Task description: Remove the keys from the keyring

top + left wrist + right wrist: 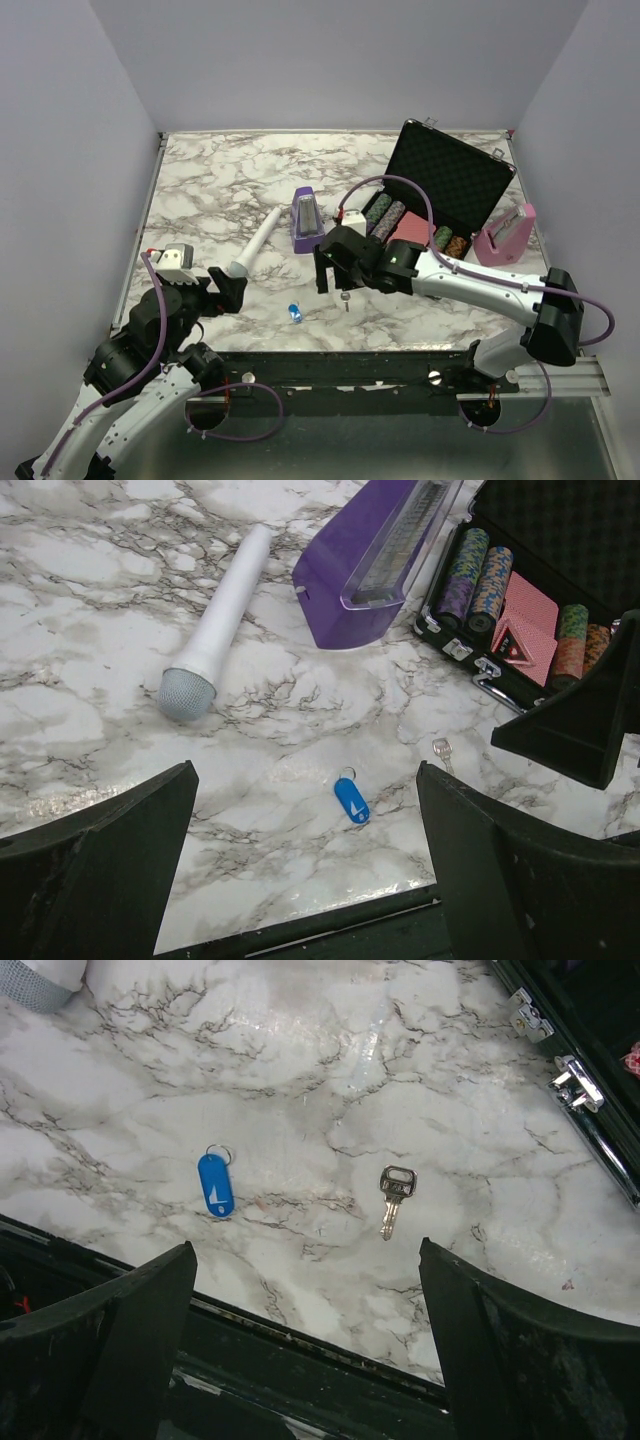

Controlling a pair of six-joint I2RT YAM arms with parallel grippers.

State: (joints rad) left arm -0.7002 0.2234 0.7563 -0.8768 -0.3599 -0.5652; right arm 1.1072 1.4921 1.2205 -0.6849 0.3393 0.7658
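A small silver key (395,1198) lies flat on the marble table, apart from a blue key tag with a small ring (215,1182). Both show in the left wrist view, the key (442,750) right of the tag (351,798), and in the top view, the key (346,300) and the tag (295,313) near the front edge. My right gripper (305,1260) is open and empty, hovering above and just near of the key (335,282). My left gripper (305,780) is open and empty at the table's front left (228,288).
A white microphone (255,243) lies left of a purple metronome (306,220). An open black case (455,175) with poker chips and cards stands at the right, a pink metronome (505,236) beside it. The table's front edge (300,1345) is close below the key.
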